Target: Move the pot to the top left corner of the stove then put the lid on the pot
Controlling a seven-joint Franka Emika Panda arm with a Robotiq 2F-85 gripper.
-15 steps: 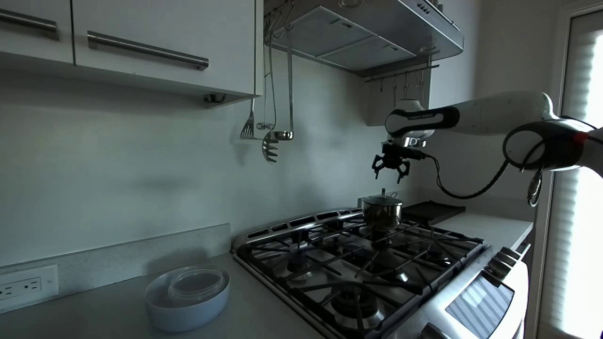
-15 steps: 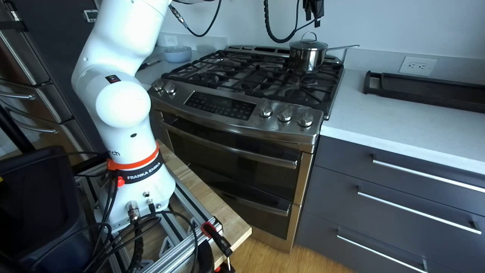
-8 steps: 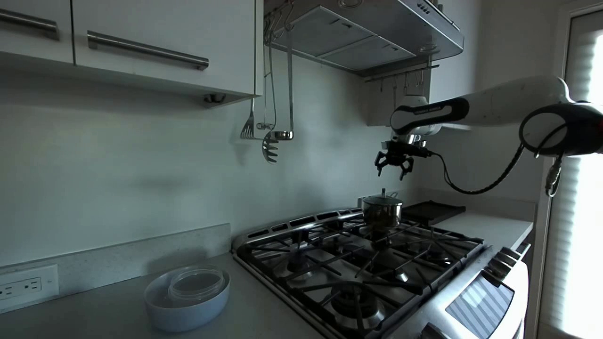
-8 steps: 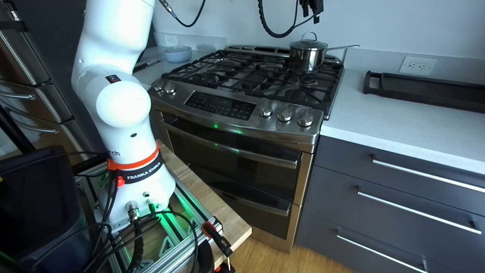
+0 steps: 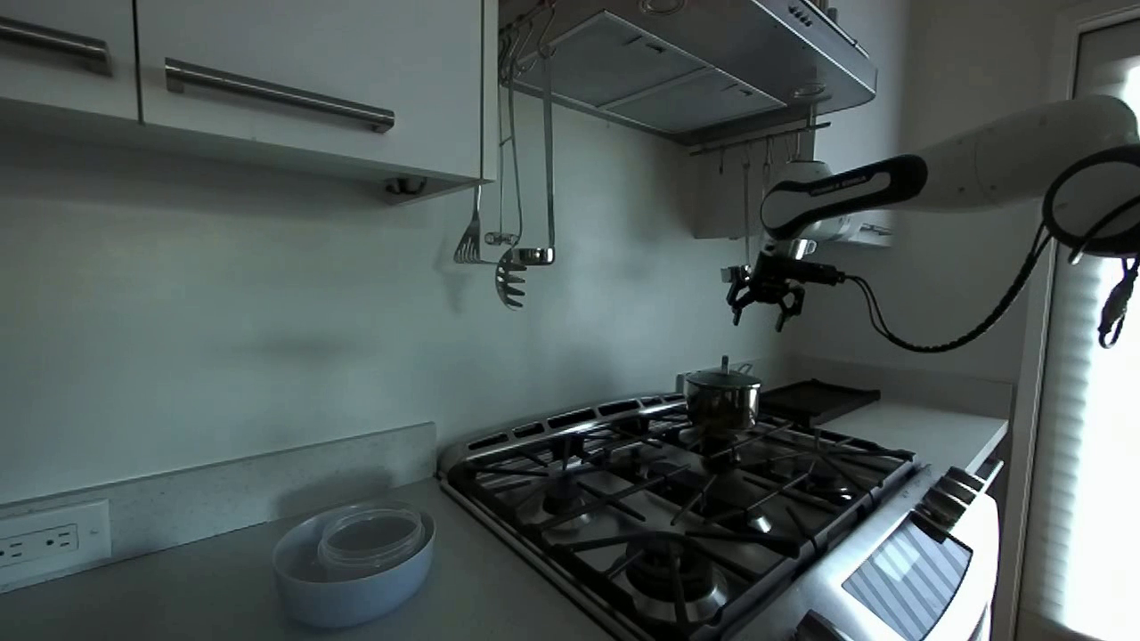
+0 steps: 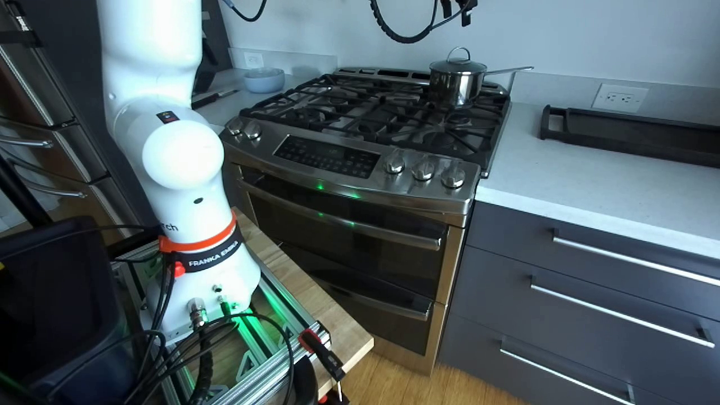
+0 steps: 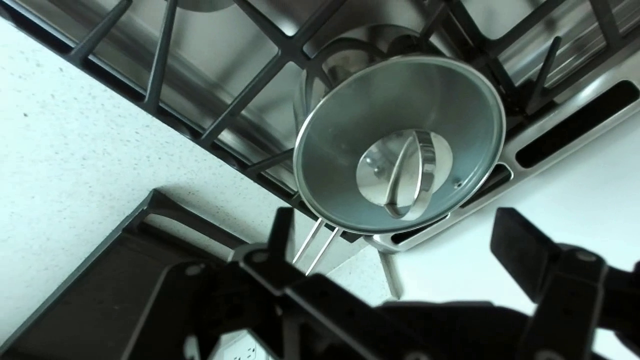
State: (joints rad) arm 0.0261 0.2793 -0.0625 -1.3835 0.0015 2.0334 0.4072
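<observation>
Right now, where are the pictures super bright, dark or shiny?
In an exterior view, the window glares white and a soft shadow falls behind the bowl; in an exterior view, green spots glint on the stove; in the wrist view, the pincer looks nearly black, while the lid gleams.

The arm (image 6: 152,62) is smooth and white, with bulbous joints (image 6: 183,154) and a small black label (image 6: 167,117). Its base (image 6: 236,284) shows an orange-red band (image 6: 202,244), a black band (image 6: 214,259) lettered FRANKA EMIKA in white, a red knob (image 6: 179,269) and metal connectors (image 6: 197,308). Black trim (image 5: 908,175) marks the wrist link; the cable (image 6: 406,39) is ribbed black. The black end effector (image 7: 395,222) has 2 angular fingers (image 7: 520,250) with round grey screw heads (image 7: 586,255).
</observation>
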